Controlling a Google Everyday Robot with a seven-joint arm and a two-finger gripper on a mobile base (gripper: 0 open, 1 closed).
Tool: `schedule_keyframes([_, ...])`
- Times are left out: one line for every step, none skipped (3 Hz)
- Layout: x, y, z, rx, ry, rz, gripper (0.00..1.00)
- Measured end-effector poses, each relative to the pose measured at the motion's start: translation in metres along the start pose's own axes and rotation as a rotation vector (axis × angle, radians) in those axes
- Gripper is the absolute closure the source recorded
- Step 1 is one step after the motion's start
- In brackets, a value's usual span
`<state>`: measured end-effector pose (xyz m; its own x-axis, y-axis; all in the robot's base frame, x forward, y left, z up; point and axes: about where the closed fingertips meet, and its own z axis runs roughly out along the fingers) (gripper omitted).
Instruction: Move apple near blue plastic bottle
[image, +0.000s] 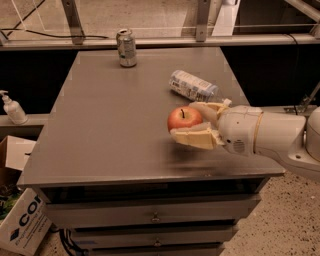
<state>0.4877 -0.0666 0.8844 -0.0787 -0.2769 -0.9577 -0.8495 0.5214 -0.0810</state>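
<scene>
Reaching in from the right, pinching the apple (184, 119) between the fingers of the gripper (183, 121), stem pointing up, over the table's (100, 125) right part. Just behind, lying on its side: the blue plastic bottle (192, 86), long axis slanting far-left to near-right, cap end toward the gripper.

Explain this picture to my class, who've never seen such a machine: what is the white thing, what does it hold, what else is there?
The white arm reaching in from the picture's right belongs to a mobile robot. Its two-finger gripper is shut on a red apple. One camera looks down on the grey table. A clear plastic bottle lies on its side just behind the apple; a silver can stands near the far edge. A pump bottle stands beside the table.
</scene>
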Motion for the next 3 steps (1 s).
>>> schedule_keyframes([-0.002,-0.019,-0.005,0.045,-0.022,-0.009,1.00])
schedule_keyframes([-0.004,-0.055,-0.013,0.119,-0.032,-0.021,1.00])
schedule_keyframes([0.003,-0.088,-0.023,0.198,-0.013,-0.025,1.00])
